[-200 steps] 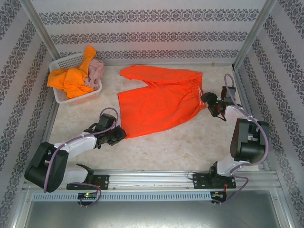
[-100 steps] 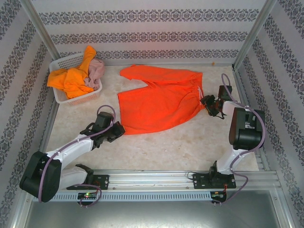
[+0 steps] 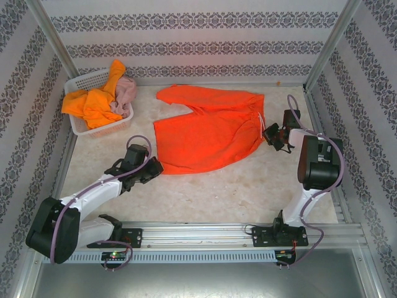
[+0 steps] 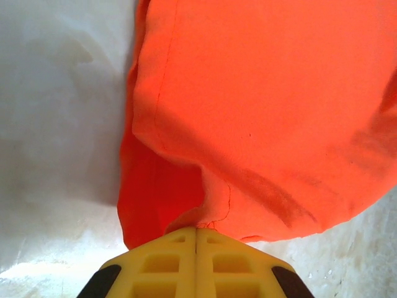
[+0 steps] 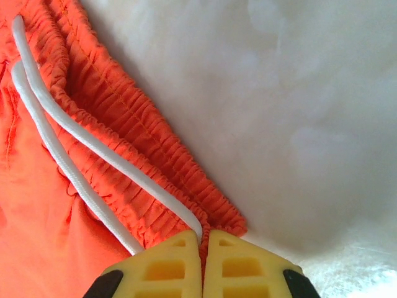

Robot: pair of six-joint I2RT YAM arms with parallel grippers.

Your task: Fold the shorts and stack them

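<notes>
Both sets of jaws pinch the red-orange shorts (image 3: 211, 131): left gripper (image 4: 196, 231) at the near-left hem, right gripper (image 5: 203, 234) at the right-hand waistband.

Looked like a robotics lab test cell, staged rather than lived in. Evidence:
- It was a boxed-in enclosure with aluminium profile posts (image 3: 44, 34) at 11 and 1 o'clock.
- The back and side panels (image 3: 198, 46) were skinned in repeating damask-stripe wallpaper, used as a backdrop.
- The left arm (image 3: 93, 189) and right arm (image 3: 316, 167) were bolted to a metal rail (image 3: 198, 231) along the 6 o'clock edge. Cables ran exposed, with a slotted cable duct (image 3: 186, 256) just below.
- The counter (image 3: 217, 192) was a pale marble-look sheet.
- Props on it were a white mesh basket (image 3: 102, 128) at 10 o'clock and red-orange shorts (image 3: 211, 130) spread near centre.
</notes>
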